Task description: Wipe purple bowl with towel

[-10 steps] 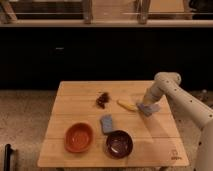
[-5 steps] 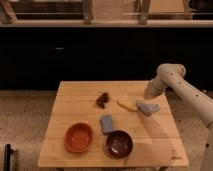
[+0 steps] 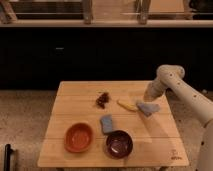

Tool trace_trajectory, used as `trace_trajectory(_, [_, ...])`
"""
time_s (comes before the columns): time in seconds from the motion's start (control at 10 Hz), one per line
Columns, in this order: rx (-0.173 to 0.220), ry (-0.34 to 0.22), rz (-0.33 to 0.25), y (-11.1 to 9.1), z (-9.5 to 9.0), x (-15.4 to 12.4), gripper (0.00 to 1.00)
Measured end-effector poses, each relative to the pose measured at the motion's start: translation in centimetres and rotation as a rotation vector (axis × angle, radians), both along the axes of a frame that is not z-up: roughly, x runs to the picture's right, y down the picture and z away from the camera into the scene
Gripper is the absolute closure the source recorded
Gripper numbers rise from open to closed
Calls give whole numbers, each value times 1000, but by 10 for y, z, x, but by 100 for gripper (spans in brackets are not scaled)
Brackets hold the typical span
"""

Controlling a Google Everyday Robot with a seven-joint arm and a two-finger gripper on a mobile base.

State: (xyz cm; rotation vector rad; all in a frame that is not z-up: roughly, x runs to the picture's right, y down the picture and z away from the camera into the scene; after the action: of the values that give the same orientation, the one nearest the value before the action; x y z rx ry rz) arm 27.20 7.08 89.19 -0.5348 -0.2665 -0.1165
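Light brown wooden table (image 3: 75,97) in the middle of the room, flat top, wood lines running side to side. Small dark mark near its front right corner. All around it, speckled tan floor (image 3: 25,117). Behind it, a long dark wall (image 3: 75,55), almost black. Above that, a pale ledge (image 3: 110,23) with thick posts (image 3: 88,9) standing on it. Down in the bottom left corner, a black bar (image 3: 7,155) on the floor.

Near the front edge of the table, a bit right of the middle: purple bowl (image 3: 119,144), right side up, dark inside. Just to its left, not touching: orange bowl (image 3: 79,137). Just behind and between the two bowls: a small blue-gray pad (image 3: 106,123), lying flat. Farther back, near the middle: a little dark red clump (image 3: 102,99). To the right of that: a small yellow thing (image 3: 126,105), lying on its side.

On the right side of the table, right next to the yellow thing: gray-blue towel (image 3: 148,108), crumpled, well apart from the purple bowl.

Coming in from the right: white arm (image 3: 185,95), bent at a round joint. At its end, gripper (image 3: 149,95), pointing down, right over the towel. Cannot tell if spread apart or closed, but it is not holding the cloth.
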Motion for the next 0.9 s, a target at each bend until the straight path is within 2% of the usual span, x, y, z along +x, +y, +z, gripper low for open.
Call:
trace_trajectory(0.2, [-22, 4, 7, 20, 17, 2, 20])
trace_trajectory(0.9, [-47, 14, 15, 29, 16, 4, 20])
